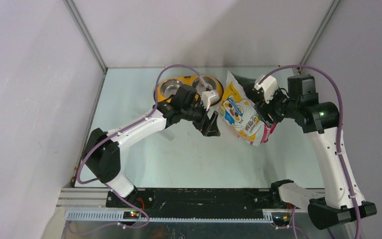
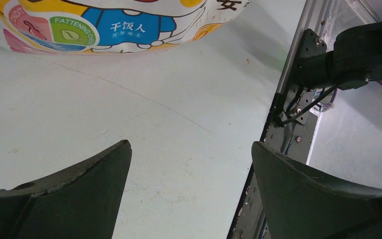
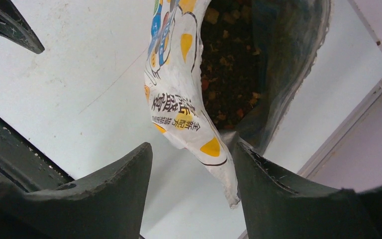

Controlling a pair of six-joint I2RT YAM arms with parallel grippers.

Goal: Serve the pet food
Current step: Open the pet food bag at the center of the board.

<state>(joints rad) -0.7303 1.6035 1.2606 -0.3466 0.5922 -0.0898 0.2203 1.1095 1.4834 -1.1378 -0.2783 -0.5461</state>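
The crinkly yellow-and-white foil bag (image 2: pixel 189 15) carries a green round badge (image 2: pixel 72 31) reading "FATTENING" in white capitals, with a further word too small to read. The cartoon figure's blue shirt (image 2: pixel 129 27) bears white characters, "千饭人". A pink round badge (image 2: pixel 24 19) shows cut-off letters. Black Chinese print (image 3: pixel 174 107) on the bag's side is upside down and illegible.

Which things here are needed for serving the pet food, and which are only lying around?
Needed: pet food, foil bag, yellow double bowl.
Only around: table, black base rail.
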